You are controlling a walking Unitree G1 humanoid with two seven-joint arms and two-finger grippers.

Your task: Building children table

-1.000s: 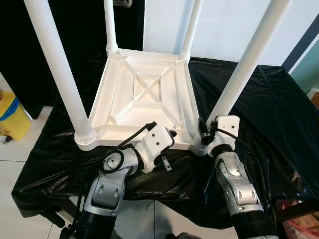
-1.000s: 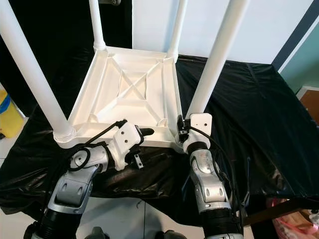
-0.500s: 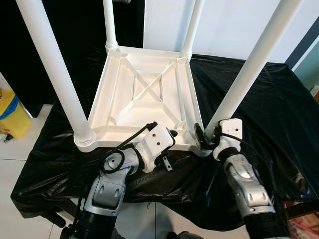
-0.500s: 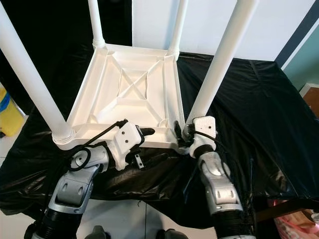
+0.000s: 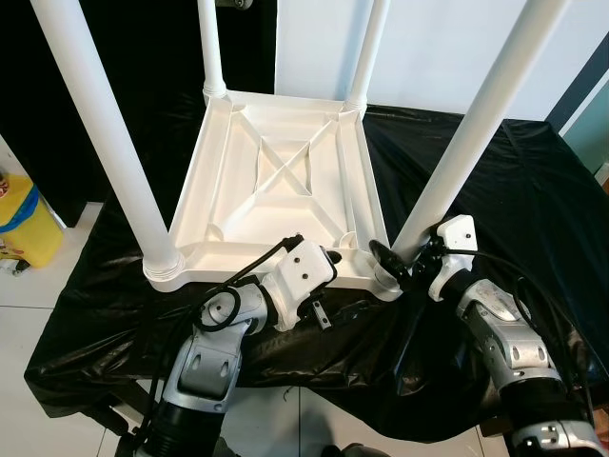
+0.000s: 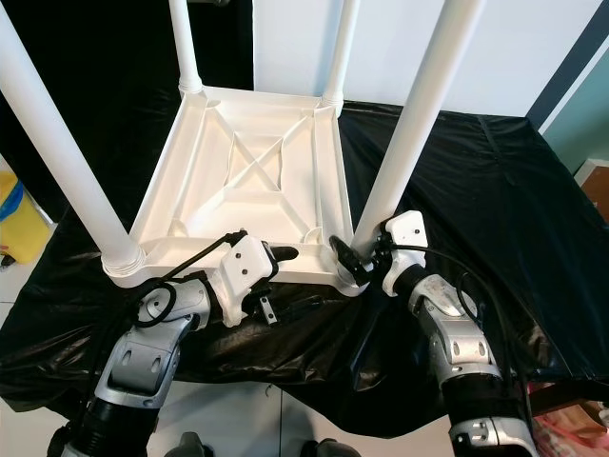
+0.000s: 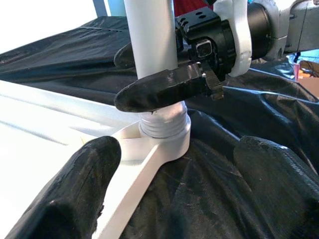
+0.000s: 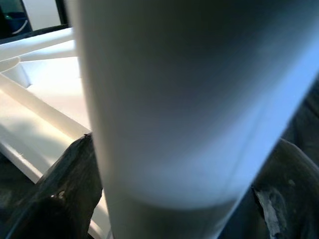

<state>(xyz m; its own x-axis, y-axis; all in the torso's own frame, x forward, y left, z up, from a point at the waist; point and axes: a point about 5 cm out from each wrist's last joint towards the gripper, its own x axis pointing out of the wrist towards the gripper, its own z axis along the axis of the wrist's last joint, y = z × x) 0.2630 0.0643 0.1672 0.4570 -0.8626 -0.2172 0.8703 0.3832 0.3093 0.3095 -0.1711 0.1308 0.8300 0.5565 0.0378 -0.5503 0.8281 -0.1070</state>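
Left wrist view: right gripper (image 7: 164, 74) fingers seemingly clasp the table leg (image 7: 152, 45); left gripper (image 7: 174, 199) fingers spread.

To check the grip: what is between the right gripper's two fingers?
The white table leg, near its base; the right gripper closes around it, seen in the left wrist view.

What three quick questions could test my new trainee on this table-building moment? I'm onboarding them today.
1. True or false: the white table lies upside down on the black cloth.
2. How many legs stand up from it?
3. The right gripper holds: A) the near right leg, B) the yellow bin.

Key: 1 true; 2 four; 3 A.
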